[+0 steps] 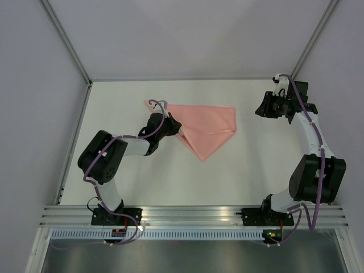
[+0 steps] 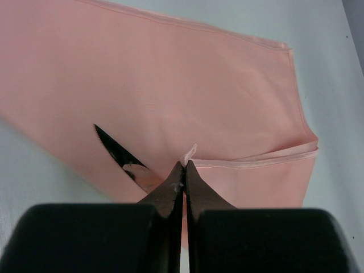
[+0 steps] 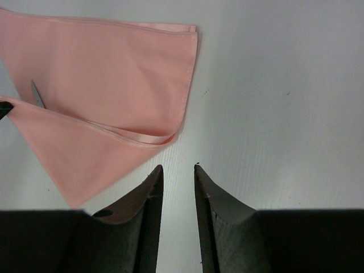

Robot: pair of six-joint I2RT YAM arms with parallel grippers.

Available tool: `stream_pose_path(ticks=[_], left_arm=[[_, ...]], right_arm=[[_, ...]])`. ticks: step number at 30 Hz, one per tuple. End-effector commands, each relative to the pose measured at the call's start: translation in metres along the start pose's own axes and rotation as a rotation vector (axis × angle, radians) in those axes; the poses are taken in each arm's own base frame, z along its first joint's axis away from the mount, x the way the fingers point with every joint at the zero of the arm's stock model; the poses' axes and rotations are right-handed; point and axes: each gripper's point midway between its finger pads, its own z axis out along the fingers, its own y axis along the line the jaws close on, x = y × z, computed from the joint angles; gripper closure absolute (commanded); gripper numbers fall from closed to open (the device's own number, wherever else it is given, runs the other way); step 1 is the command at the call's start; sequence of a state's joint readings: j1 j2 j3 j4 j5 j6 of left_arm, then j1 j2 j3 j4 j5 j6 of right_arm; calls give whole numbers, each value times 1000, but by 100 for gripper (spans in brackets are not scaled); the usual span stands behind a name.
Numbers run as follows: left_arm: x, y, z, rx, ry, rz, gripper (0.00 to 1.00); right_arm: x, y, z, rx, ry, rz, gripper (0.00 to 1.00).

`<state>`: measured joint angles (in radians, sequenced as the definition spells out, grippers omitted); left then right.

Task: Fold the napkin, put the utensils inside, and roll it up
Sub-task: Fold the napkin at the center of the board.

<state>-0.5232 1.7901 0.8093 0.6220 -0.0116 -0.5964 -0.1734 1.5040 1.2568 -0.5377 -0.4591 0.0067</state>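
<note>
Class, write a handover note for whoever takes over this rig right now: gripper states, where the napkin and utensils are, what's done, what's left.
Left gripper: shut, pinching a hem of the napkin.
Right gripper: open, empty, over the table right of the napkin.
One utensil shows only its dark serrated tip between the napkin's layers; others unseen.
Done: napkin folded, a utensil inside.
Left: roll it up.

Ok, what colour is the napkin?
The napkin is plain salmon pink, clearest in the left wrist view.
</note>
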Motion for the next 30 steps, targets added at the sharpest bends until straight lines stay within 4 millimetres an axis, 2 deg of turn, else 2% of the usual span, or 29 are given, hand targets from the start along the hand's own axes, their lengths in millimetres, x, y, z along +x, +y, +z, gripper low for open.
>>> stream_pose_path(ticks=[1, 17, 23, 26, 27, 30], left_arm=[[-4, -8, 8, 38, 18, -66, 98], [-4, 27, 18, 11, 60, -150, 98], [-5, 31, 22, 18, 69, -159, 94], [-6, 34, 23, 19, 71, -164, 89], [-8, 34, 23, 19, 69, -166, 81], [-11, 38, 21, 9, 56, -173, 68]], right_arm=[[-8, 5, -5, -17, -31, -14, 66], [-3, 5, -3, -20, -14, -6, 66], [-2, 3, -2, -21, -11, -32, 66], [-1, 4, -2, -23, -7, -30, 66], [-1, 4, -2, -23, -8, -31, 66], [-1, 4, -2, -24, -8, -32, 66]])
